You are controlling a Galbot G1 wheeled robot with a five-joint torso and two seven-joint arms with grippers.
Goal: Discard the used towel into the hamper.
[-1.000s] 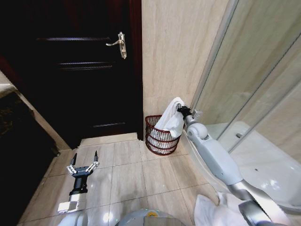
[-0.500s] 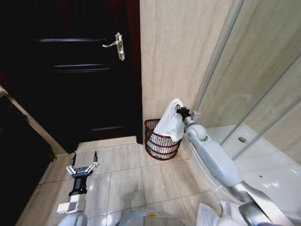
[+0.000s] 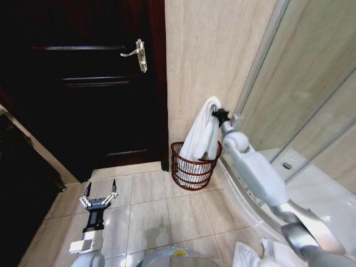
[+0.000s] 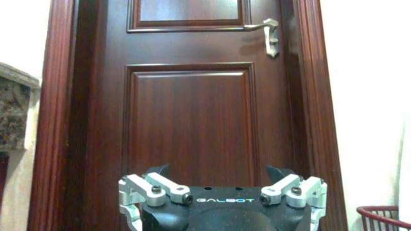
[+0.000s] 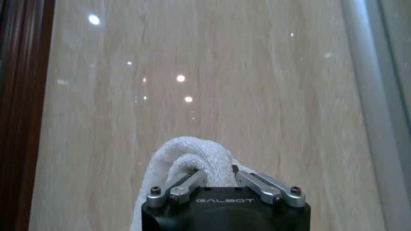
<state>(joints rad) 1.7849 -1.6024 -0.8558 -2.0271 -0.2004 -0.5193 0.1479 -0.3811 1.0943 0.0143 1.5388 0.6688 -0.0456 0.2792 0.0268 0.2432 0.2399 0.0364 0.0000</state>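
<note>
One white towel hangs from the right tool, whose fingers are pinched shut on the towel's top fold. The tool is up high, near the tan wall and above the hamper. The towel's bottom end dips down inside the hamper. The red wire hamper stands on the tile floor, in the corner where the wall meets the dark door. The left tool hangs low over the floor tiles near the door, with its fingers spread wide and nothing in them.
</note>
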